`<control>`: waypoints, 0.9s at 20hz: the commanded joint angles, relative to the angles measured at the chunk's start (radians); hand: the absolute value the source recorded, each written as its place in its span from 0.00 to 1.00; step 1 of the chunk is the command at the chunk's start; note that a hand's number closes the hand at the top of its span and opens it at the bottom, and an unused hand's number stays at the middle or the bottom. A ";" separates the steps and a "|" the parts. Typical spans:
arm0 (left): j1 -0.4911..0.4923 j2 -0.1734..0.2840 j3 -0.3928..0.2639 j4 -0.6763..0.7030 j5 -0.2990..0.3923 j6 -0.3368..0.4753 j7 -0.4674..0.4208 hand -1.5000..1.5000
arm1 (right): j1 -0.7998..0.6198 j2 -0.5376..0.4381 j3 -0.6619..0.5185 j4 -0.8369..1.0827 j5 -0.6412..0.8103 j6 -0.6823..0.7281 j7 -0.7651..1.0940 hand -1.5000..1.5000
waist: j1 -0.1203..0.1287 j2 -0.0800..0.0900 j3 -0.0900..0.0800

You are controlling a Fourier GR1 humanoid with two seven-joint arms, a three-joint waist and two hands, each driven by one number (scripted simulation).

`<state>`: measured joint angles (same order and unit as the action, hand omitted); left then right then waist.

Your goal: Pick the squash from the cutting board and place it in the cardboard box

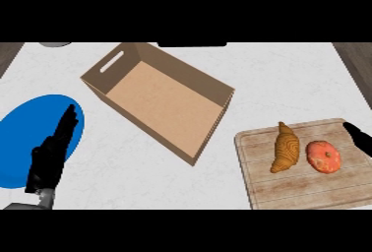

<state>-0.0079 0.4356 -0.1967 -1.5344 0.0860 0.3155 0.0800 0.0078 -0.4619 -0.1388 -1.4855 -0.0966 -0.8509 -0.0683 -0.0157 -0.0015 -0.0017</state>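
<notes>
A round orange-red squash (323,156) lies on the wooden cutting board (291,192) at the right, beside a croissant (285,147). The open cardboard box (160,98) stands at the middle, empty, with its long side running diagonally. My right hand (359,138) comes in at the right edge over the board's far right corner, a short way right of and above the squash and not touching it. Only part of it shows. My left hand (52,152) rests open at the left, fingers straight, over a blue plate.
The blue plate (22,128) lies at the left under my left hand. A grey object (55,44) shows at the top left edge. White counter separates the box from the board.
</notes>
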 commanded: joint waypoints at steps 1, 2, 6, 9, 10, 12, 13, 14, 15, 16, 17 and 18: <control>0.025 0.004 -0.002 0.011 -0.012 -0.016 -0.027 0.50 | 0.123 -0.118 0.085 -0.040 0.110 0.020 0.173 0.00 | 0.006 0.000 -0.002; 0.040 0.009 -0.010 -0.005 -0.012 -0.021 -0.024 0.50 | 0.139 -0.189 0.085 -0.014 0.140 0.047 0.219 0.00 | 0.010 0.000 -0.004; 0.027 0.001 -0.008 0.002 -0.015 -0.020 -0.024 0.50 | 0.227 -0.317 0.181 -0.110 0.188 0.194 0.416 0.00 | 0.000 -0.002 -0.007; -0.013 -0.009 -0.014 0.005 -0.030 -0.004 0.018 0.50 | 0.227 -0.434 0.220 -0.155 0.171 0.353 0.574 0.00 | 0.005 0.003 -0.006; 0.016 0.008 0.004 0.008 -0.024 -0.012 -0.015 0.50 | 0.243 -0.450 0.242 -0.176 0.149 0.410 0.611 0.00 | 0.014 0.002 -0.006; 0.003 0.010 0.009 0.020 -0.017 -0.029 -0.017 0.50 | 0.223 -0.501 0.268 -0.238 0.146 0.476 0.729 0.00 | 0.021 0.003 -0.005; 0.013 -0.015 -0.008 0.030 -0.027 -0.016 -0.028 0.50 | 0.205 -0.524 0.275 -0.270 0.129 0.516 0.790 0.00 | 0.023 0.003 -0.005; 0.005 0.011 0.011 0.002 -0.003 -0.048 -0.017 0.50 | 0.178 -0.507 0.290 -0.285 0.105 0.538 0.847 0.00 | 0.031 0.003 -0.003; 0.027 -0.027 -0.030 -0.004 -0.046 -0.004 -0.016 0.50 | 0.194 -0.530 0.303 -0.354 0.093 0.570 0.890 0.00 | 0.022 0.000 -0.003; 0.004 -0.043 -0.035 0.007 -0.052 -0.004 -0.020 0.50 | 0.117 -0.505 0.329 -0.349 0.116 0.562 0.976 0.00 | 0.032 0.004 -0.001; -0.019 0.005 0.021 0.020 -0.016 -0.046 -0.014 0.50 | 0.098 -0.518 0.326 -0.362 0.097 0.597 1.022 0.00 | 0.030 0.004 -0.001; 0.008 -0.017 -0.023 -0.040 -0.053 -0.018 0.029 0.50 | 0.110 -0.532 0.309 -0.400 0.083 0.622 1.044 0.00 | 0.023 0.000 0.000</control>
<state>-0.0034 0.4238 -0.2066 -1.5344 0.0530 0.2949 0.0738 0.1599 -0.9562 0.1502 -1.7956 0.0147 -0.3238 0.8046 0.0074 0.0006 -0.0039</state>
